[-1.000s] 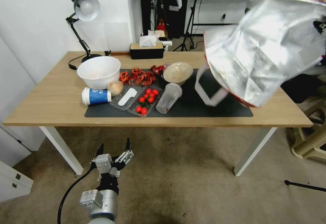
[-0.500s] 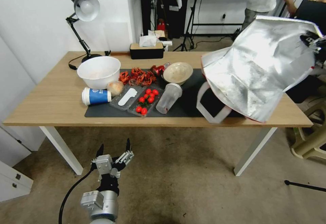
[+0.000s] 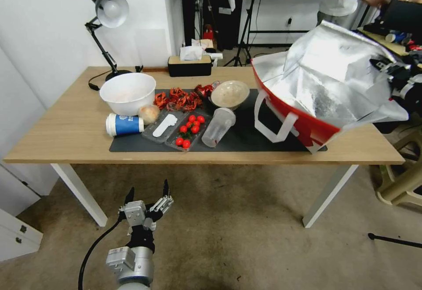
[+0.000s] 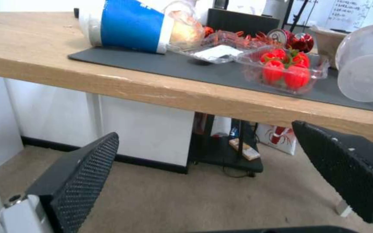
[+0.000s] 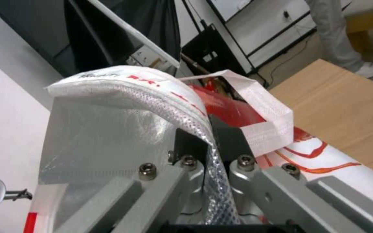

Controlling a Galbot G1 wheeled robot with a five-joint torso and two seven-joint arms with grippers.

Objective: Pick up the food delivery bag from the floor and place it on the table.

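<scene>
The food delivery bag (image 3: 334,83) leans tilted over the right end of the table (image 3: 66,136), its silver foil mouth facing me and a red side panel underneath. Its lower corner reaches the dark grey mat (image 3: 246,142), and a white handle hangs beside it. My right gripper (image 3: 391,67) holds the bag's upper rim at the far right. In the right wrist view that gripper (image 5: 208,139) is shut on the white woven rim of the bag (image 5: 108,129). My left gripper (image 3: 147,195) hangs open low over the floor (image 3: 228,237) before the table, and in the left wrist view this gripper (image 4: 212,161) holds nothing.
On the mat's left half are a white bowl (image 3: 127,92), a tipped blue cup (image 3: 125,124), a tray of cherry tomatoes (image 3: 189,130), a tipped clear cup (image 3: 218,127) and a beige bowl (image 3: 230,93). A desk lamp (image 3: 107,10) and tissue box (image 3: 190,64) stand behind. A plastic stool (image 3: 402,180) is at right.
The bag has come down and swung round above the table's right end, so its red side now shows and its lower corner is at the mat. The left arm has not moved.
</scene>
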